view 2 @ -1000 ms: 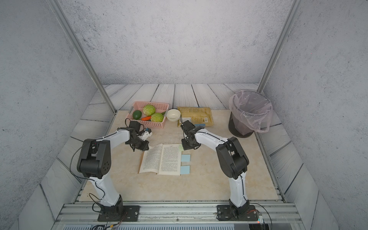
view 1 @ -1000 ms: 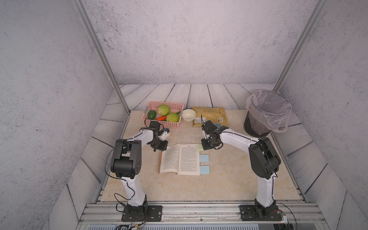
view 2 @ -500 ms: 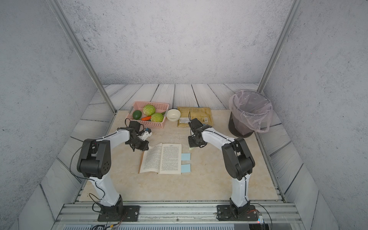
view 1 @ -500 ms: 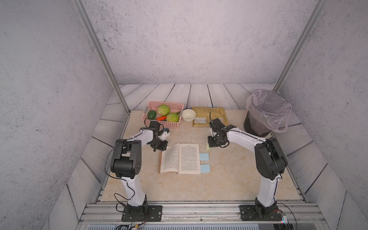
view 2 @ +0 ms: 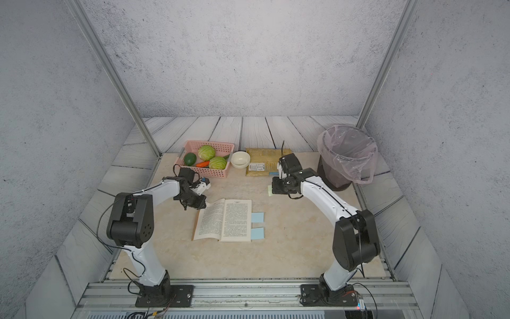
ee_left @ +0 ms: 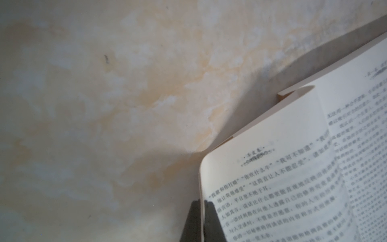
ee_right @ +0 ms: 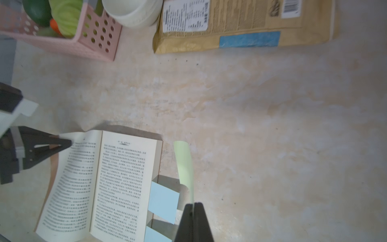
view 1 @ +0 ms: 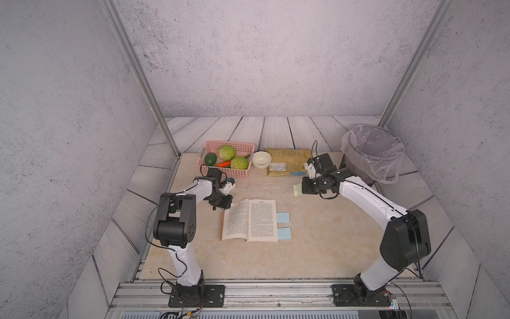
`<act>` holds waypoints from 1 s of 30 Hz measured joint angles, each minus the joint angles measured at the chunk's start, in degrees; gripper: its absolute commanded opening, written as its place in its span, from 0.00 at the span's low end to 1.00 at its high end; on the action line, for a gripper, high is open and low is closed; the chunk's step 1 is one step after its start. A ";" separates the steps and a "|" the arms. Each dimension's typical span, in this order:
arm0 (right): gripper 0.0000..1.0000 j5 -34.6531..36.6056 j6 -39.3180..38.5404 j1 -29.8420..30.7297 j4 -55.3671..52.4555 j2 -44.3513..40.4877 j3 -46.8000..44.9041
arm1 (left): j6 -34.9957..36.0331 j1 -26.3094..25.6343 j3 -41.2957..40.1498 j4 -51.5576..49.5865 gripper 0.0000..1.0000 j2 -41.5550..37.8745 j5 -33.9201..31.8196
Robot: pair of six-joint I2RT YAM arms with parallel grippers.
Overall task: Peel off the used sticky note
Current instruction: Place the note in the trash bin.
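Moved since a second ago: right gripper (view 1: 301, 190) with the pale green sticky note (view 1: 297, 190), off the far right corner of the book (view 1: 249, 219) and out to the right over bare table (view 1: 317, 248).
Unchanged since then: left gripper (view 1: 229, 203), book and both blue notes (view 1: 283, 217), all in the same spots.
Right fingers (ee_right: 202, 224): pressed together on one edge of the green sticky note, with no gap showing in the right wrist view.
Green sticky note: peeled free of the page, sticking out past the right fingertips, loose end curled, touching neither book nor blue notes.
Left fingers (ee_left: 212, 226): clamped on the outer edge of the left-hand page near its far corner, paper pinched between them and bowed upward there.
Book: open and flat on the table apart from that lifted corner; spine between the two pairs of fingers, closer to the left pair.
Blue notes: two, poking out from the book's right edge, one behind the other, on the near side of the right fingertips and well apart from the left ones.
Behind the right fingers: brown bag (view 1: 287, 160) lying flat, just beyond; lined bin (view 1: 386, 168) farther to the right.
Behind the left fingers: pink basket (view 1: 240, 172) holding vegetables; white bowl (view 1: 261, 159) just beside it, between basket and bag.
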 measured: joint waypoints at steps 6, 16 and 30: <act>0.00 -1.81 2.19 -9.09 -4.24 -4.66 7.23 | 0.00 0.00 0.00 0.00 0.00 0.00 0.02; 0.00 0.83 8.90 -20.85 -6.16 -4.46 24.06 | -0.02 0.00 0.00 -0.13 0.00 0.00 0.66; 0.00 5.68 12.37 -33.94 -10.67 19.39 51.69 | -0.02 0.00 0.00 -0.28 0.00 0.00 0.94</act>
